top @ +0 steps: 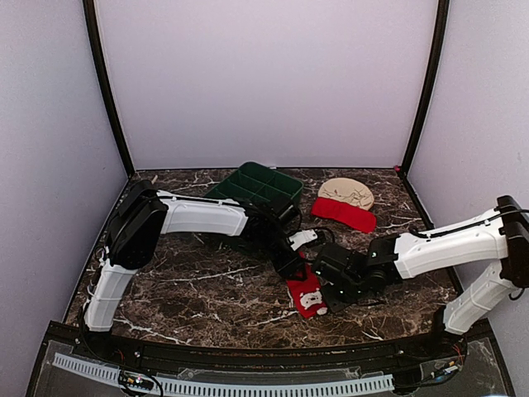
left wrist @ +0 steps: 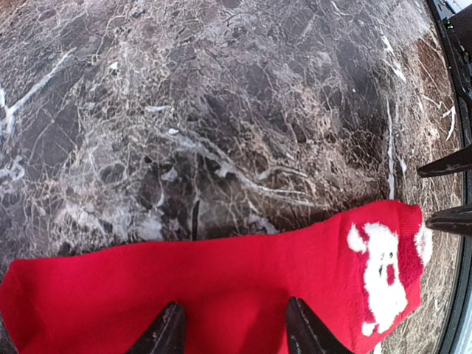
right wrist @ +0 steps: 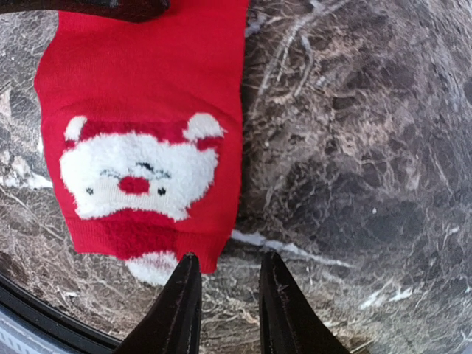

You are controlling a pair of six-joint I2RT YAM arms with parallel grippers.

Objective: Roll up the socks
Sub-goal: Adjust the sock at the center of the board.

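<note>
A red sock point(top: 305, 294) with a white bear face lies flat on the marble near the front middle. My left gripper point(top: 289, 265) is open, both fingers point(left wrist: 166, 333) set down over the sock's plain red part point(left wrist: 184, 280). My right gripper point(top: 332, 291) is open with a narrow gap, and nothing is between its fingers point(right wrist: 183, 306). It stands at the corner of the sock's cuff end point(right wrist: 140, 110). A second red sock point(top: 343, 214) lies flat at the back right.
A green compartment tray point(top: 256, 184) stands at the back middle, behind the left arm. A beige fabric piece point(top: 348, 192) lies against the second sock. The table's black front rim point(right wrist: 29, 310) runs just past the bear sock.
</note>
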